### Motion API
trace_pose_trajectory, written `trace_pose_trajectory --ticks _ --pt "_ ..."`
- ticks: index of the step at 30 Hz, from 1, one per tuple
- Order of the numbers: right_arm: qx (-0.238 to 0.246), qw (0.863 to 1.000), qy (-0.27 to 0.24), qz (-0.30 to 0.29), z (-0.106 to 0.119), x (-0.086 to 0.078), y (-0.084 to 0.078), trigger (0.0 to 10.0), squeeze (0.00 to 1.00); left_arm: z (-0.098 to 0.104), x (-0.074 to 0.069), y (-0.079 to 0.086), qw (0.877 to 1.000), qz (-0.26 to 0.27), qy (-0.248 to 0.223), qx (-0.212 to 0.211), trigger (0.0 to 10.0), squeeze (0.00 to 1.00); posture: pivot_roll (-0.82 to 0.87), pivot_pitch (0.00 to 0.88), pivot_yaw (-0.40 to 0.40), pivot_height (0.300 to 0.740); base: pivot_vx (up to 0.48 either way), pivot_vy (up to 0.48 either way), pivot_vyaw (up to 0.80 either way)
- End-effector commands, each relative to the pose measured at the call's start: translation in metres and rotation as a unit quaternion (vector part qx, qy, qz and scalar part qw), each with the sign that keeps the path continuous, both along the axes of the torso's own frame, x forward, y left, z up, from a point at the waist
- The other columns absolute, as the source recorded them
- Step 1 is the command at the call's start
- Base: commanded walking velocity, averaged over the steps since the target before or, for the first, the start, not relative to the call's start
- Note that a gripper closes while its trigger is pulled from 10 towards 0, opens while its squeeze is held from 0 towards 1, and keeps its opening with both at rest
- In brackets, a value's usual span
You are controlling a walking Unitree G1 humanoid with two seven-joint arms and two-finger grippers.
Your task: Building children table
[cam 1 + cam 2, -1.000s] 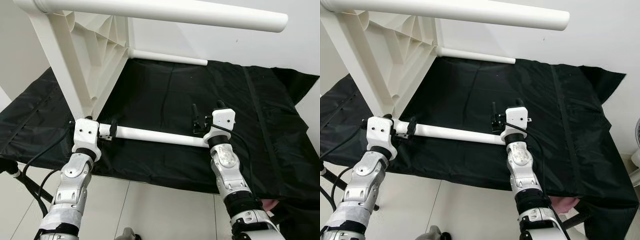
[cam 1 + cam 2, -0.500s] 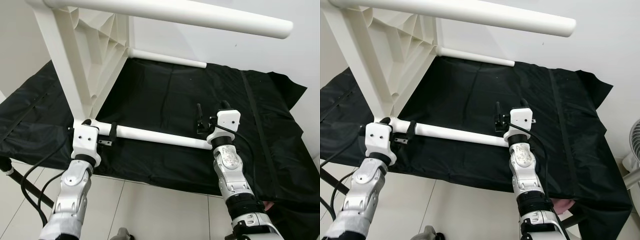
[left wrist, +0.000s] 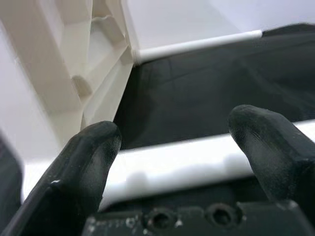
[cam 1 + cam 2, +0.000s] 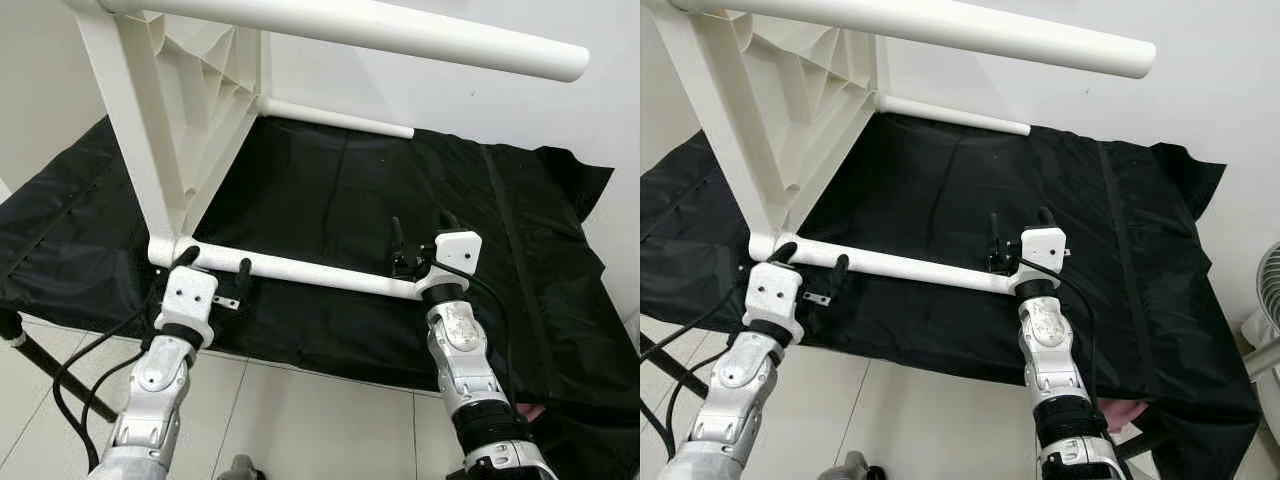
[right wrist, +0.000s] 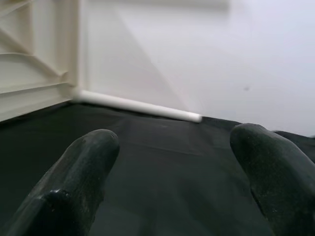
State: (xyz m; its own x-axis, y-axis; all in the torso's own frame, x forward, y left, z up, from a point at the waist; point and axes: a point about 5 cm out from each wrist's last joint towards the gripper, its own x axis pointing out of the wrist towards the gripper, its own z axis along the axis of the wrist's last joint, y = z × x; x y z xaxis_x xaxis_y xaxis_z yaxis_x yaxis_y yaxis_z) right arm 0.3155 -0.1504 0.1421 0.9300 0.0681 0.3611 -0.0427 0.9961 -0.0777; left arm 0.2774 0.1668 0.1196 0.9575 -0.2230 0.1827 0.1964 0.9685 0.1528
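A white children's table lies on its side on a black cloth. Its ribbed top stands up at the left. One leg juts out high, another leg lies along the wall, and the near leg runs across in front of me. My left gripper is open, its fingertips at the near leg's edge close to the tabletop; that leg crosses between them. My right gripper is open above the leg's free end, holding nothing.
The cloth-covered surface ends just before my arms, with tiled floor below. A white wall stands behind. Black cables hang by my left arm. A fan is at the far right edge.
My left gripper has drawn back toward me and slightly right, with the near leg still between its fingertips. The right gripper has hardly moved. The camera has shifted a little.
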Motion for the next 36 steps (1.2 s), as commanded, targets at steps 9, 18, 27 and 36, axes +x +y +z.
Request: trace_pose_trajectory --ticks 9,18,27,36 --pt "0.001 1.0 0.004 -0.007 -0.001 -0.003 -0.003 10.0 0.0 0.0 0.002 -0.002 1.0 0.006 0.009 -0.013 10.0 0.0 0.04 0.0 -0.05 0.74 0.0 0.0 -0.28" --pt "0.0 1.0 0.002 -0.006 -0.001 -0.003 -0.002 10.0 0.0 0.001 0.002 0.005 1.0 0.012 0.007 -0.002 10.0 0.0 0.05 0.0 -0.051 0.74 0.0 0.0 0.0" --pt "0.0 1.0 0.004 -0.006 -0.002 -0.005 -0.002 10.0 0.0 0.002 0.003 0.01 1.0 0.021 0.008 -0.004 10.0 0.0 0.05 0.0 -0.051 0.74 0.0 0.177 0.0" --pt "0.002 1.0 0.004 -0.003 -0.003 -0.004 -0.001 10.0 0.0 0.004 0.003 0.013 1.0 0.025 0.004 -0.002 10.0 0.0 0.05 0.0 -0.053 0.74 0.0 0.414 0.0"
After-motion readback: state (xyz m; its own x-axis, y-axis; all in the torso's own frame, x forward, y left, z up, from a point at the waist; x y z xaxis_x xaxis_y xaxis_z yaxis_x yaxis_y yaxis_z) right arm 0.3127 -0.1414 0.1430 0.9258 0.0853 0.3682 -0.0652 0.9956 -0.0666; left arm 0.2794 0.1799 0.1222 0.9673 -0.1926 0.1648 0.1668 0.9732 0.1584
